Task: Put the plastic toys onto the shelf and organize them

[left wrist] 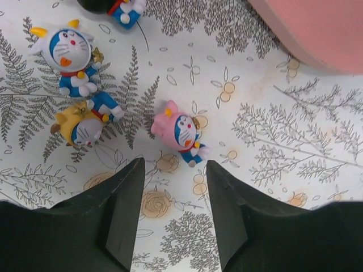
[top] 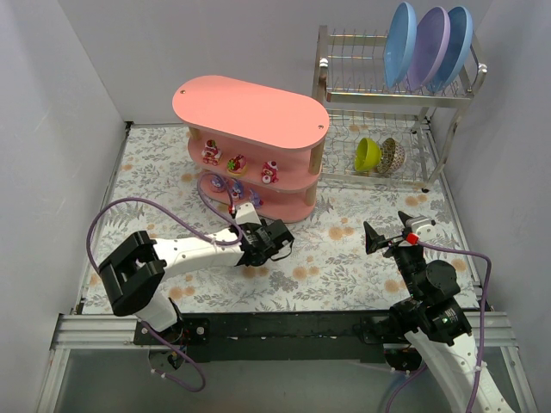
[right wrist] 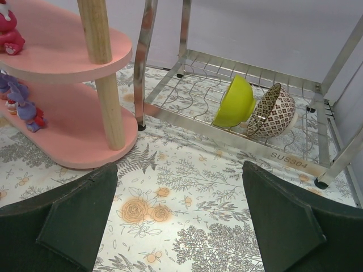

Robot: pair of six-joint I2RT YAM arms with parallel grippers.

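**Surveying loose toys beside the shelf: both tools spread**

Overhead view: the pink three-tier oval shelf (top: 250,107) stands at the middle rear of the surface (top: 344,267). Three small figurines (top: 236,163) sit in a row on its middle tier. The left tool (top: 274,239) is low over the surface just in front of the shelf's base. The right tool (top: 392,228) is raised, well apart from the shelf. The toys under the left arm cannot be made out from here.

Left wrist view: this alone shows the loose toys. A pink-hooded figurine (left wrist: 182,133) lies on its side just ahead of the left tool's tips. The jaws are spread and grip nothing. A white-hooded figurine (left wrist: 71,59) with yellow horns and a yellow-hooded figurine (left wrist: 82,124) lie touching each other to one side. Another toy (left wrist: 127,10) is cut off at the top edge. All are glossy moulded plastic with blue bodies and round cartoon faces.

Right wrist view: the right tool's dark, matte, wedge-shaped jaws are spread wide with nothing between them. The shelf posts are pale round wood. Purple figurines (right wrist: 20,99) stand on the bottom tier. A smooth green bowl (right wrist: 235,102) and a patterned bowl (right wrist: 275,110) lean together on the dish rack (right wrist: 317,96), which is bright wire. The surface cover is white with a printed leaf and flower pattern.
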